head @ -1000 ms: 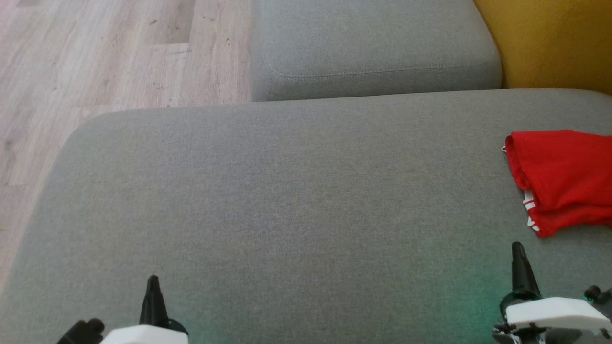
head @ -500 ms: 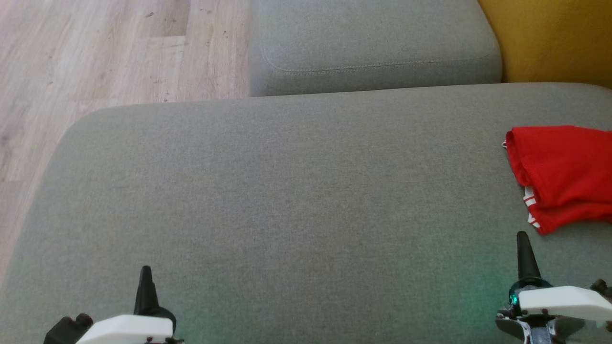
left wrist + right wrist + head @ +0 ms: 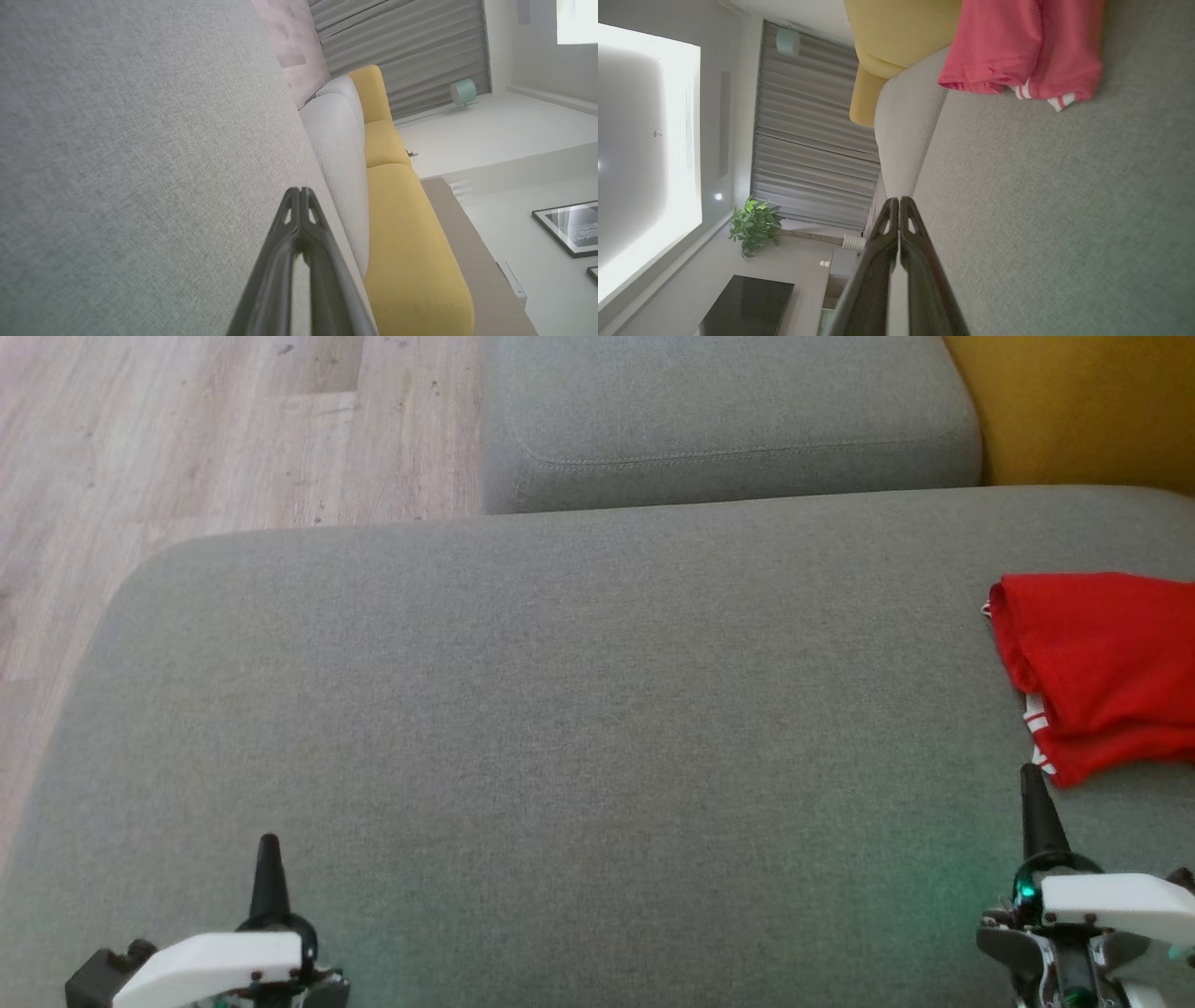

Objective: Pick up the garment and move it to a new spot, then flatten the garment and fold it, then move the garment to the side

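Note:
The garment (image 3: 1102, 672) is red with white stripes at one hem, folded into a compact pile at the right edge of the grey sofa cushion (image 3: 560, 709); it also appears in the right wrist view as the garment (image 3: 1017, 46) at the top. My right gripper (image 3: 1030, 777) is shut and empty, its tip just short of the garment's near corner. My left gripper (image 3: 269, 845) is shut and empty at the lower left, far from the garment. In the wrist views the left gripper (image 3: 299, 190) and right gripper (image 3: 896, 199) both have their fingertips pressed together.
A second grey cushion (image 3: 728, 420) lies beyond the big one. A yellow cushion (image 3: 1083, 401) stands at the upper right. Wooden floor (image 3: 187, 439) runs along the left, past the cushion's rounded edge.
The head camera has shifted, so the whole scene sits slightly higher. Both grippers have advanced up the picture; the right tip now reaches the garment's near corner. The garment lies as before.

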`<state>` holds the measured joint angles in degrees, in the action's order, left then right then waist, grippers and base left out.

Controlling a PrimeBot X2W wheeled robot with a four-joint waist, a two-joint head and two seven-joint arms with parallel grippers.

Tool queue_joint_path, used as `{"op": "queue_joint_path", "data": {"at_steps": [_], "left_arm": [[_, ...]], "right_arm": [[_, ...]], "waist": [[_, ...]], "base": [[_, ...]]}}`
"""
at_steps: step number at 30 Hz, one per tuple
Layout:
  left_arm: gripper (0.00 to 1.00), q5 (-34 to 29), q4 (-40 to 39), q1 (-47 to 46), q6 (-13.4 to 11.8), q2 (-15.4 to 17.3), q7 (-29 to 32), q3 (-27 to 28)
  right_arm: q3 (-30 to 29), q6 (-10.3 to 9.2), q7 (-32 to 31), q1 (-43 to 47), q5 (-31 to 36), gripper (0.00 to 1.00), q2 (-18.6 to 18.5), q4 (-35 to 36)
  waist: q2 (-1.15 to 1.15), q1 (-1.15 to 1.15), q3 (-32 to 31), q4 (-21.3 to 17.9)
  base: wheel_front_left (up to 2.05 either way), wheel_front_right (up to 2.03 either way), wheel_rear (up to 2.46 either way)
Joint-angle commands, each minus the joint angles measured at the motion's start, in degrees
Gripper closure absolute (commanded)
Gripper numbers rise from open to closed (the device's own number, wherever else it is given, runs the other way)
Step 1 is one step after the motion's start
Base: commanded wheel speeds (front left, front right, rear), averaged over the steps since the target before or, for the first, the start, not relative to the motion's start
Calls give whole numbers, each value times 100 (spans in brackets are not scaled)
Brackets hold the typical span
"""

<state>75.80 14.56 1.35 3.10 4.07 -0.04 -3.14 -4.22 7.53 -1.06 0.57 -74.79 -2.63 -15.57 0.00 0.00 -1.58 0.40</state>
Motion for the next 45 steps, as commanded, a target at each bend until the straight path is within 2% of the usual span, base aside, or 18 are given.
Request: {"op": "queue_joint_path", "data": {"at_steps": [1, 26, 45], "left_arm": [[100, 224, -139, -380, 75, 63, 52, 277], [100, 1829, -62, -735, 438, 48, 467, 734], [100, 1790, -60, -738, 438, 14, 505, 782]], "right_arm": [[56, -3, -66, -325, -240, 100, -94, 179], [-140, -4, -470, -667, -1812, 100, -91, 160], [-162, -4, -488, -669, -1794, 100, -76, 159]], "waist": [[0, 0, 15, -4], [0, 0, 176, -40], [0, 0, 176, -40]], "base": [[0, 0, 0], [0, 0, 0], [0, 0, 0]]}}
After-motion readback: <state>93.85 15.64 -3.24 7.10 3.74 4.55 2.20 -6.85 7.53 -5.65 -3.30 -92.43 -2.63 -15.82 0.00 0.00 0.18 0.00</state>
